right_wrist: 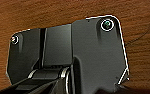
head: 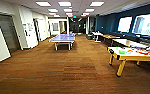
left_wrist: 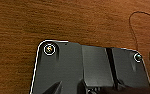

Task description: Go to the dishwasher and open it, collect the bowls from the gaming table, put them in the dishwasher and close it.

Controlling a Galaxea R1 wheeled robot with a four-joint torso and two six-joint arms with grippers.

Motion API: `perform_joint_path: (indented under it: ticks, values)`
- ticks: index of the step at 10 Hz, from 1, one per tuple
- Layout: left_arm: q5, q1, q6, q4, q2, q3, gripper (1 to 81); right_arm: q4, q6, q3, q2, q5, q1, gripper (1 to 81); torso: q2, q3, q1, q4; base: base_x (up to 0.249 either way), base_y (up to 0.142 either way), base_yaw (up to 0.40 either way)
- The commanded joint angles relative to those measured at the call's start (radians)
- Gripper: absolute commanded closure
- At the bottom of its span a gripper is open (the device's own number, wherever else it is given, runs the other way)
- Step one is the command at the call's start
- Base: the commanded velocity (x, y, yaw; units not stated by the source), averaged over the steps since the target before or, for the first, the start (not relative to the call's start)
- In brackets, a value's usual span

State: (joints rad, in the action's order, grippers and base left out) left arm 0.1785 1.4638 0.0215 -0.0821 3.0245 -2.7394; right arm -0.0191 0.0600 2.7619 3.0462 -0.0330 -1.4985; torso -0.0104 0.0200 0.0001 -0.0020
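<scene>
1. Here's the gaming table (head: pixel 131 57), white top on yellow legs, standing on the brown striped carpet (head: pixel 66 72) along the dark blue wall (head: pixel 108 23). Everything below is placed against it.
2. On its top, near the end closest to the open floor, sits a lime green bowl (head: pixel 122 52). That's one of the bowls, plain as day.
3. Just beyond the green one there's a pale shape and a touch of orange (head: pixel 130 51); too blurred for me to call them bowls with any certainty.
4. Further along the top lie red and orange game boxes (head: pixel 142 52), scattered flat.
5. Behind the gaming table, along the same wall, more tables (head: pixel 127 42) line up under two bright windows (head: pixel 146 23).
6. Well apart from it, out across the open floor, a blue table-tennis table (head: pixel 63 38) stands mid-room.
7. Opposite the gaming table, far over the carpet, a white wall carries a dark grey door (head: pixel 8 32).
8. Both wrist cameras look down at the carpet past the robot's own dark plate; a thin dark cable (left_wrist: pixel 134 25) loops over the floor in the left one.
9. Fingers, either arm: I can't tell whether they're released or clenched.
</scene>
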Motion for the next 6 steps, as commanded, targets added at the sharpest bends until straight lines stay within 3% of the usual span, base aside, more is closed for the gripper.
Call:
perform_joint_path:
  ticks: [1,6]
  values:
    - [-0.04,-0.059,-0.005,-0.002,-0.002,-0.003,1.0,0.002,-0.002,-0.002,-0.002,0.047,0.059,1.0,0.0,0.0,0.0,0.0,0.2,0.0,0.0]
    - [-0.04,-0.059,-0.005,-0.002,-0.004,-0.003,1.0,0.002,-0.002,-0.004,-0.002,0.047,0.057,1.0,0.0,0.0,0.0,0.0,0.219,0.0,0.0]
